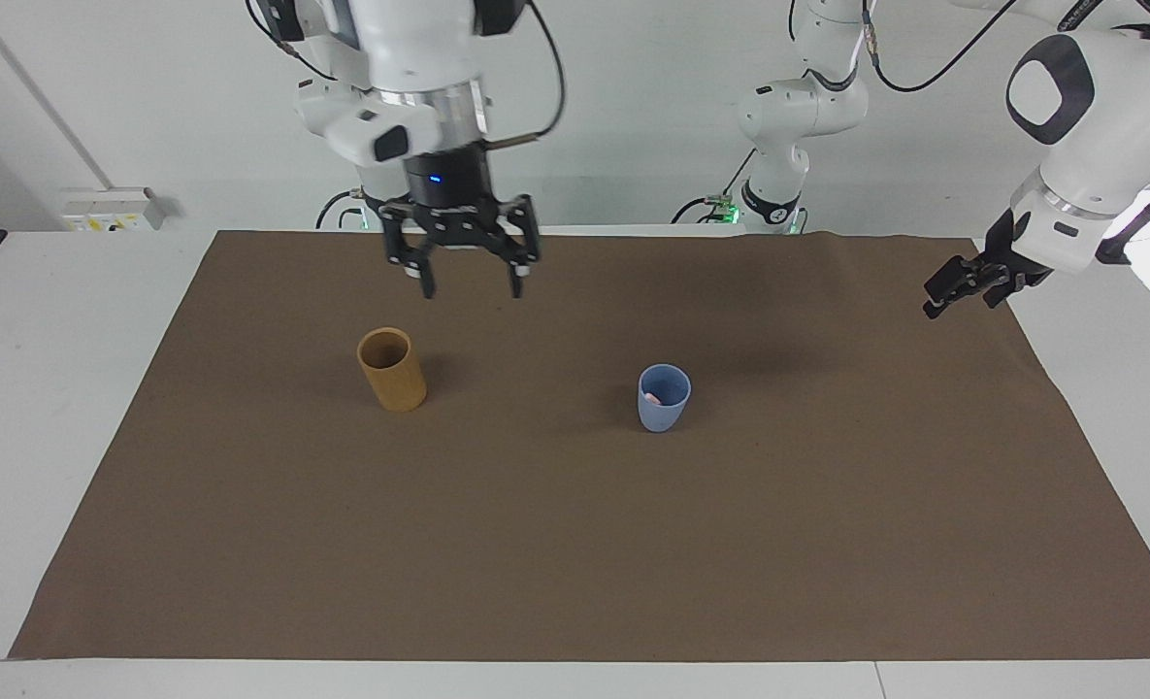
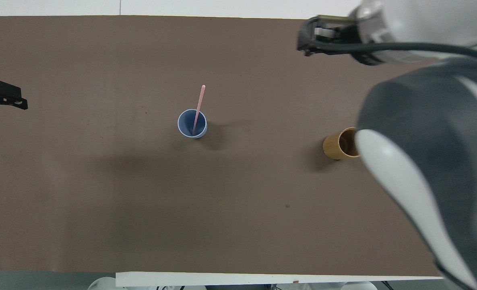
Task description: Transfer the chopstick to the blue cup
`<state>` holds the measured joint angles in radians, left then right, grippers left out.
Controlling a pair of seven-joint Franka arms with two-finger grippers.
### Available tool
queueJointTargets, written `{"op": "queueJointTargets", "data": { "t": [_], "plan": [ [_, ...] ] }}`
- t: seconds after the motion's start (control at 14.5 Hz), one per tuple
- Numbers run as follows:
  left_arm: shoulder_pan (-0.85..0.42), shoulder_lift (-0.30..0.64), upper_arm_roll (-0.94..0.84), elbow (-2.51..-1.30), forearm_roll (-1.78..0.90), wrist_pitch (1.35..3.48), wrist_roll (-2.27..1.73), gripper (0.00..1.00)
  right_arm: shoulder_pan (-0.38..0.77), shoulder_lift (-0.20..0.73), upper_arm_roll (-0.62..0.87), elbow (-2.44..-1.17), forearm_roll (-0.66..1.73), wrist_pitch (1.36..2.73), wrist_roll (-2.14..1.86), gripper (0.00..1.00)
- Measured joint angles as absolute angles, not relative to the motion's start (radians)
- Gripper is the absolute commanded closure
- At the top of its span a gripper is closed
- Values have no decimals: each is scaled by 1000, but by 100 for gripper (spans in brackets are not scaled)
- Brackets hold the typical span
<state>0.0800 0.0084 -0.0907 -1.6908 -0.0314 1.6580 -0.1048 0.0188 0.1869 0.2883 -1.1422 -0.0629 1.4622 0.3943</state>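
**Operator:** So, where do the hands stand?

**Spotter:** Start with the right one. Your right gripper hangs well up in the air with its two fingers spread wide apart and nothing between them. It is over bare brown mat, and it touches no cup. From overhead you see only the side of that gripper, with the arm's big grey and white body covering the right arm's end of the mat.

**Operator:** And the left one?

**Spotter:** Your left gripper waits over the edge of the mat at the left arm's end of the table. It is open and empty, well apart from both cups.

**Operator:** The cups, then?

**Spotter:** The tan cup comes first, upright toward the right arm's end, its mouth open to you. From overhead the arm hides part of its rim. A little farther from the robots, and about midway between the two ends of the mat, stands the blue cup, also upright.

**Operator:** Where is the chopstick?

**Spotter:** In the blue cup. You can see one pink chopstick with its lower end down inside and the rest rising past the rim. From across the table only a pink bit shows in the cup's mouth. I can make out just the one stick. Nothing holds it; it rests in the cup alone.
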Motion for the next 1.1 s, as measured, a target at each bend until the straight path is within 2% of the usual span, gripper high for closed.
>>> {"op": "queueJointTargets", "data": {
  "t": [0.14, 0.28, 0.48, 0.69, 1.1],
  "plan": [
    [80, 8, -91, -1691, -31, 1658, -105, 0, -77, 127, 288, -1151, -49, 1281, 299, 0],
    [80, 8, -91, -1691, -31, 1658, -105, 0, -130, 70, 290, -1213, -48, 1177, 255, 0],
    [80, 8, -91, -1691, -31, 1658, -105, 0, -163, -41, 268, -1404, -45, 1179, 150, 0],
    [80, 8, -91, -1691, -31, 1658, -105, 0, -119, -102, 121, -1553, 4, 1257, 22, 0],
    [80, 8, -91, -1691, -31, 1658, -105, 0, -55, -118, 85, -1589, -3, 1296, -1, 0]
  ]
}}
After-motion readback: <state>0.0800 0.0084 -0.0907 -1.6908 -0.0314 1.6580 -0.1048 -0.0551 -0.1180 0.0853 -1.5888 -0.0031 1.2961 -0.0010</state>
